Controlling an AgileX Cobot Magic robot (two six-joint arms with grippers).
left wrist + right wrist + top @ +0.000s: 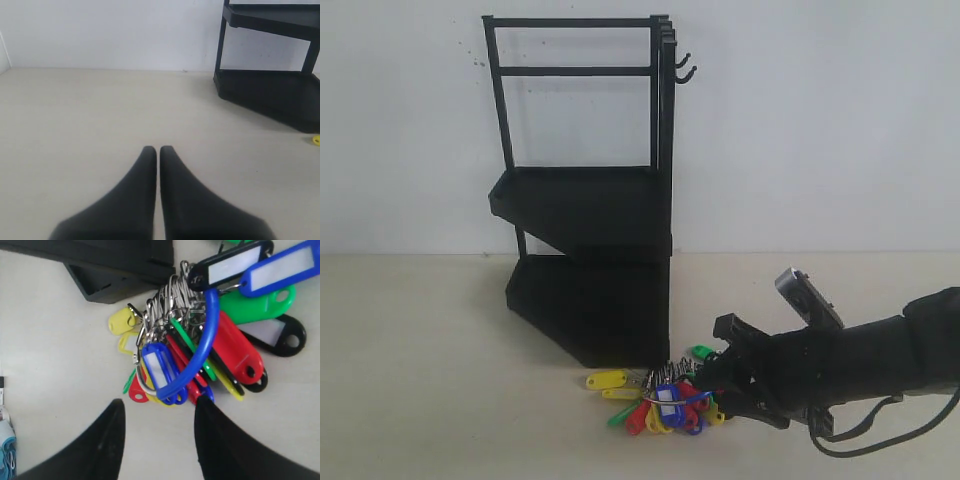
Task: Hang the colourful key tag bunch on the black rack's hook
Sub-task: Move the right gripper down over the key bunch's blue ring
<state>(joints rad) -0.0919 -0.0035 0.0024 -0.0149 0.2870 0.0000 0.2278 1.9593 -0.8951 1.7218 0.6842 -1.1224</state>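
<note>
The counter (pixel 420 350) is flat, pale and smooth, and a plain white wall (pixel 820 120) runs behind it. The black rack (pixel 590 210) stands at the back edge, with thin metal bars, two solid trays with slanted sides, and small curved hooks (pixel 685 68) up high. The colourful key tag bunch (pixel 660 400) lies near the front edge, just in front of the rack: shiny plastic tags on metal rings. My right gripper (pixel 159 402) is partly open at the bunch, holding nothing. My left gripper (pixel 158 149) is pressed closed and empty.
</note>
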